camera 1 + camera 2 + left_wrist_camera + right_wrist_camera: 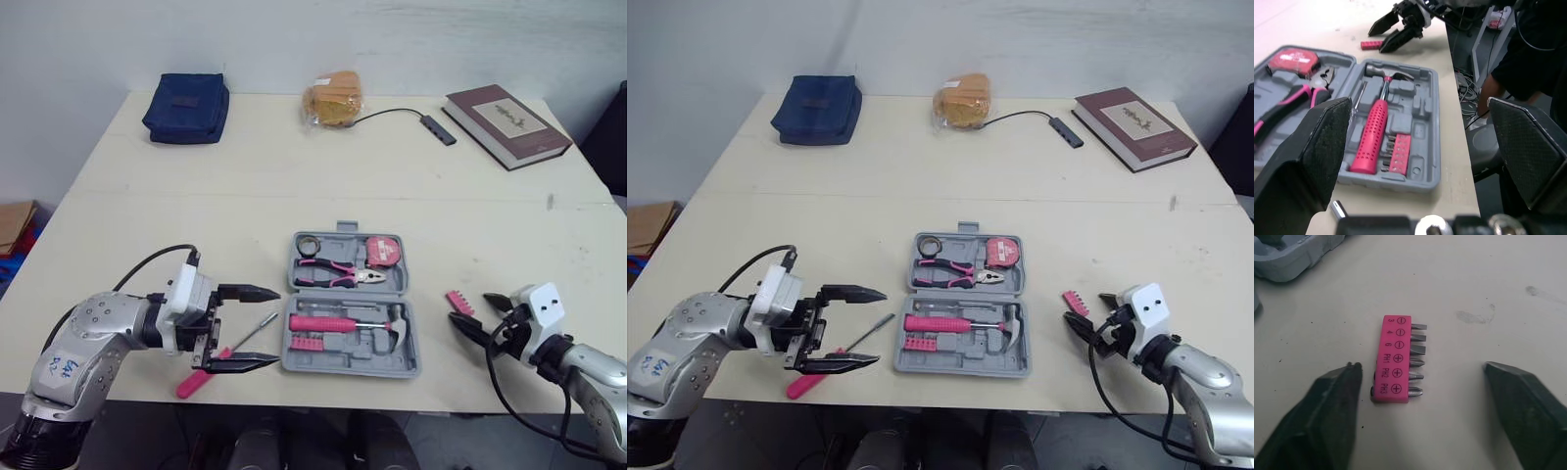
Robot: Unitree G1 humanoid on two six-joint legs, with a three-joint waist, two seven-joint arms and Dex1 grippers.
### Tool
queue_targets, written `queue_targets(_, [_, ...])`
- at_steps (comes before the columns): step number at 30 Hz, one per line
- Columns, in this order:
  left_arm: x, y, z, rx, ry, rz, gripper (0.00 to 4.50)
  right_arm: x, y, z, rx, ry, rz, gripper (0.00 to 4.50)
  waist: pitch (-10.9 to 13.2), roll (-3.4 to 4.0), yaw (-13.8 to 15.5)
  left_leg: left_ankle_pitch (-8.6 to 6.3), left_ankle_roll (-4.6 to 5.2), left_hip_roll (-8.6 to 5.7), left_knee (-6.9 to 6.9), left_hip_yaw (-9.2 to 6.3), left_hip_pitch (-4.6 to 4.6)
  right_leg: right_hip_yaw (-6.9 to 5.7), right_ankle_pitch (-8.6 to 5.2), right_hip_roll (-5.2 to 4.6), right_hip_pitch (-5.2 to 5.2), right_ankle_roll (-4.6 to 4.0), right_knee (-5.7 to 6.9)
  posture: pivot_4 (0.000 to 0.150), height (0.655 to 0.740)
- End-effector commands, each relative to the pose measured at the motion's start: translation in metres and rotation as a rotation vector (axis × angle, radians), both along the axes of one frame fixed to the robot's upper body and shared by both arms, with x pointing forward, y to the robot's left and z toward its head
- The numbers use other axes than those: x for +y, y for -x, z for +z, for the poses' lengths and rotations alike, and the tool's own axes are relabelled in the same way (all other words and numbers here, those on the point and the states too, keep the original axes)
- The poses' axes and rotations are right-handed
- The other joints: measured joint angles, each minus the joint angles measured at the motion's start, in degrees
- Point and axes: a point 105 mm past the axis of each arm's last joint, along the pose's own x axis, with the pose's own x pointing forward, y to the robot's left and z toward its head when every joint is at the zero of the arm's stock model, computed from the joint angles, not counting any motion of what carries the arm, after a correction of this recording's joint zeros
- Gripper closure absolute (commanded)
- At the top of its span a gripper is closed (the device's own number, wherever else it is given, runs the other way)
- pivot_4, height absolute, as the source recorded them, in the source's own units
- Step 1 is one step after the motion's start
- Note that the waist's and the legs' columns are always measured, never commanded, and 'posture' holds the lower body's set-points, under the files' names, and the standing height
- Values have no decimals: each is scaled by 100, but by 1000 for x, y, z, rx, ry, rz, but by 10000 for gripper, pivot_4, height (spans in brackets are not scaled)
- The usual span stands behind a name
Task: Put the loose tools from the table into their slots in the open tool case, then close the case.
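Observation:
The grey tool case [404, 351] lies open near the table's front edge. It holds pink pliers [328, 274], a tape measure [382, 252], a pink-handled hammer [338, 322] and a bit strip. A loose pink screwdriver [192, 383] lies just left of the case, slanting under my left gripper [276, 326]. That gripper is open above the screwdriver's shaft, fingers pointing at the case. A loose pink bit holder [1393, 360] lies right of the case. My right gripper [468, 306] is open, a finger on each side of the holder's near end.
Along the far edge lie a blue pouch [186, 106], a bagged bun [333, 98], a cabled hub [438, 128] and a brown book [506, 123]. A person in dark clothing [1520, 58] stands beyond the table's edge in the left wrist view.

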Motion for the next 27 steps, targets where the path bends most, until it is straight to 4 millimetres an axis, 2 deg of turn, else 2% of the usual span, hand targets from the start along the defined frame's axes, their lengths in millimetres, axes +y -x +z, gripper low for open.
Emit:
queue_targets(1, [-7, 7, 6, -47, 5, -44, 0, -1, 8, -18, 79, -9, 6, 23155, -2, -5, 0, 0, 0, 1, 0, 0, 0, 0, 0, 0, 0, 0, 0, 1500, 7400])
queue_targets(4, [-10, 7, 6, -58, 12, -61, 0, -4, 10, -21, 74, -3, -7, 37967, -5, -9, 6, 0, 0, 1, 0, 0, 1, 1, 0, -1, 0, -1, 0, 1500, 7400])
queue_targets(9, [-17, 13, 2, -45, 32, -93, 0, -13, 9, -14, 11, 34, -29, 38372, -8, -14, 11, -1, 1, 0, 0, 2, 0, 2, 1, -3, 0, -2, -2, 1500, 7400])
queue_targets(12, [-19, 11, 0, -54, 39, -101, 0, -11, 9, 3, -66, 83, 30, 38373, -7, -12, 30, -1, 2, -3, 0, 2, -2, 1, 1, -6, 0, -1, -3, 1500, 7400])
queue_targets(14, [-19, 8, -1, -68, 38, -107, 0, -5, 6, 21, -138, 120, 83, 38373, -3, -5, 35, -1, 3, -4, 0, 2, -2, 1, 1, -6, 0, 0, -4, 1500, 7400])
queue_targets(18, [-18, 3, 0, -99, 33, -119, 0, 20, 8, 56, -201, 175, 264, 38374, 6, 10, 10, -1, 3, -3, -1, 13, -5, 6, 2, -5, -14, 1, 2, 1500, 7400])
queue_targets(21, [-17, 4, -3, -127, -2, -157, 0, 59, 23, 79, -147, 145, 486, 38374, 9, 15, -16, 0, 2, 1, -4, 30, -5, 19, 2, -2, -34, 0, 16, 1500, 7400])
queue_targets(25, [-16, 6, -6, -115, -11, -186, 0, 96, 43, 84, 0, 124, 683, 38375, 18, -1, 8, 0, -2, 12, -3, 25, -8, 18, -1, 13, -40, -10, 21, 1500, 7400])
queue_targets(27, [-16, 6, -6, -98, -7, -191, 0, 106, 50, 81, 58, 135, 727, 38375, 21, -5, 34, -2, 0, 13, -3, 25, -12, 19, -1, 9, -42, -11, 20, 1500, 7400])
